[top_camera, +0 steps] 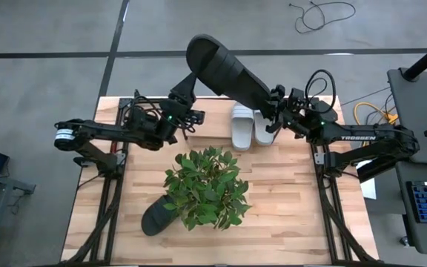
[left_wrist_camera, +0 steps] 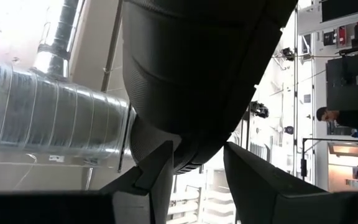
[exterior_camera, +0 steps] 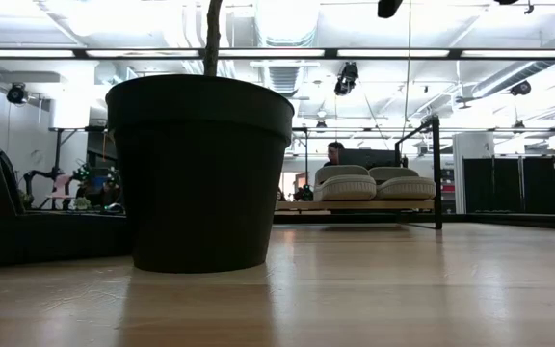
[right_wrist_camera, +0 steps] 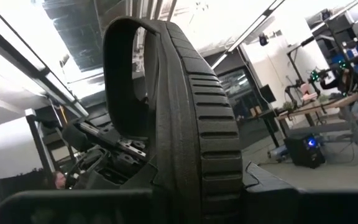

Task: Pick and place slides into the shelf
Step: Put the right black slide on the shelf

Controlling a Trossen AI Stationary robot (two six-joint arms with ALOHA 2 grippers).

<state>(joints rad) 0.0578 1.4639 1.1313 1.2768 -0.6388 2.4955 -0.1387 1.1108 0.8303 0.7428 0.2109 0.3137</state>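
Observation:
A black slide (top_camera: 228, 70) is held high above the table's far part, between both grippers. My left gripper (top_camera: 187, 95) is at its left end and my right gripper (top_camera: 275, 111) at its right end, both pointing up. In the right wrist view the black slide (right_wrist_camera: 210, 124) shows edge-on, with its ribbed sole and strap loop (right_wrist_camera: 129, 81). Two light grey slides (top_camera: 252, 127) lie side by side on the shelf (exterior_camera: 438, 173), soles down. A second black slide (top_camera: 154, 216) lies on the table beside the plant. My left gripper has the black slide's rounded left end (left_wrist_camera: 182, 158) between its two fingers (left_wrist_camera: 157, 171), coming at it from below and pointing up. My right gripper pinches the slide's other end (right_wrist_camera: 197, 186), with a finger on either side of the sole; the slide rises edge-on, lifted clear of the table.
A green leafy plant (top_camera: 206, 185) in a black pot (exterior_camera: 200, 173) stands mid-table and blocks much of the low view. Bare wood lies right of it and along the near edge. People (exterior_camera: 335, 152) sit in the room beyond the table.

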